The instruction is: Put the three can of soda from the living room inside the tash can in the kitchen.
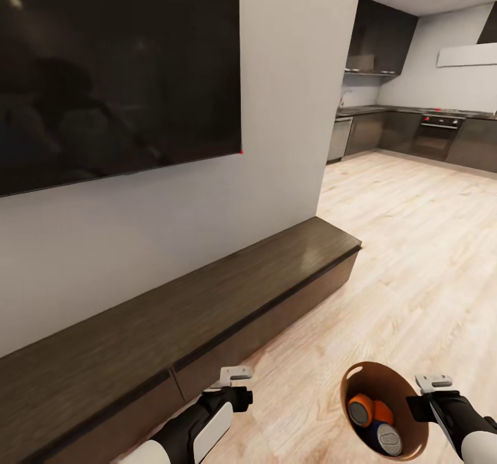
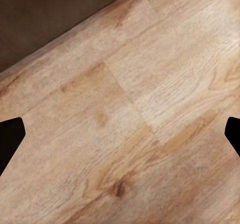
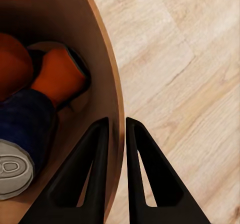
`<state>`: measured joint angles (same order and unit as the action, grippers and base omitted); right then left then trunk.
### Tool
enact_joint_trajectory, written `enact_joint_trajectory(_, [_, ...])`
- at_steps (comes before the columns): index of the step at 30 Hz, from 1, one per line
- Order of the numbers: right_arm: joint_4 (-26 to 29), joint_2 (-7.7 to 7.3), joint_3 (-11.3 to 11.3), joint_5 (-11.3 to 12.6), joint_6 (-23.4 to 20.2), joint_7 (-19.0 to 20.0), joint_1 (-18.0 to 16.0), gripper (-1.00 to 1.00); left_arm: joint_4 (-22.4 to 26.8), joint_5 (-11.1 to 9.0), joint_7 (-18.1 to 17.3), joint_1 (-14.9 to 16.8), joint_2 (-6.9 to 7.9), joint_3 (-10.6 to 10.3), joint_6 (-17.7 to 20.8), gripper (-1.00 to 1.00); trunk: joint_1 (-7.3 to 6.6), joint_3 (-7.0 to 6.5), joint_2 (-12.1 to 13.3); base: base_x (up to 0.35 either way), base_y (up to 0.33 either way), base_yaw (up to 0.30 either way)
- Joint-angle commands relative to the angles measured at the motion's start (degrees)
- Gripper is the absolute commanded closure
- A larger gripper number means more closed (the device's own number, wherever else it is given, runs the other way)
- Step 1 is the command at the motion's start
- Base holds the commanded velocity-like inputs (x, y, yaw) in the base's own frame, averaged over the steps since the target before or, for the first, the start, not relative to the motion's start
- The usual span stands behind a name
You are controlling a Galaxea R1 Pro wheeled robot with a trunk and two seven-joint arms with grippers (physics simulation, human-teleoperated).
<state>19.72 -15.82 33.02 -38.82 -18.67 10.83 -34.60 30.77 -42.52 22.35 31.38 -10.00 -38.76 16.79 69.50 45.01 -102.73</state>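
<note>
The tash can (image 1: 359,388) hangs above the light wood floor (image 1: 414,257), out in front of the long dark-wood cabinet (image 1: 207,305). It is tilted so its tan-brown mouth faces up toward the head camera, its long axis leaning rather than upright. Inside lie the three can of soda (image 1: 373,419): two orange ones and a blue one, all on their sides in a heap against the inner wall. In the right wrist view the blue can (image 3: 22,134) shows its grey top (image 3: 12,171) toward the bin's mouth, with an orange can (image 3: 57,76) beside it and touching it, and another orange can (image 3: 12,64) next to that.

The right tool (image 3: 116,129) is clamped on the bin's rim (image 3: 114,84), one black finger inside the wall and one outside, with only the thin wall between them. The left tool (image 2: 120,129) holds nothing; its fingertips (image 2: 10,134) stand wide apart at the edges of the left wrist view, over bare floor beside the cabinet.

Above the cabinet a black TV (image 1: 117,70) hangs on the wall. Beyond the cabinet's far end lies the kitchen (image 1: 414,119), with dark cupboards and an oven (image 1: 438,132).
</note>
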Motion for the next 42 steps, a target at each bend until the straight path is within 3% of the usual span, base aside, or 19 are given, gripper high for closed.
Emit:
enact_joint_trajectory(1, [0.05, 0.00, 0.12, 0.32, 0.00, 0.32, -0.03, 1.00, 0.01, 0.00, -0.01, 0.00, 0.00, 0.00, 0.00, -1.00, 0.00, -0.01, 0.00, 0.000, 0.000, 0.000])
enact_joint_trajectory(5, [0.05, 0.00, 0.12, 0.32, 0.02, 0.32, -0.02, 1.00, 0.00, 0.01, -0.04, 0.00, 0.00, 0.00, 0.00, -1.00, 0.00, -0.01, 0.00, 0.000, 0.000, 0.000])
enact_joint_trajectory(31, [0.05, 0.12, -0.19, 0.24, 0.09, 0.32, -0.01, 1.00, 0.14, 0.06, -0.29, 0.00, 0.00, 0.00, 0.00, -1.00, 5.71, 4.66, -10.43, 0.000, 0.000, 0.000])
enact_joint_trajectory(42, [0.05, 0.17, -0.11, 0.15, 2.17, 0.32, 0.00, 1.00, 0.30, 0.06, -0.29, 0.00, 0.00, 0.00, 0.00, -1.00, 8.12, 6.64, -14.84, 0.000, 0.000, 0.000])
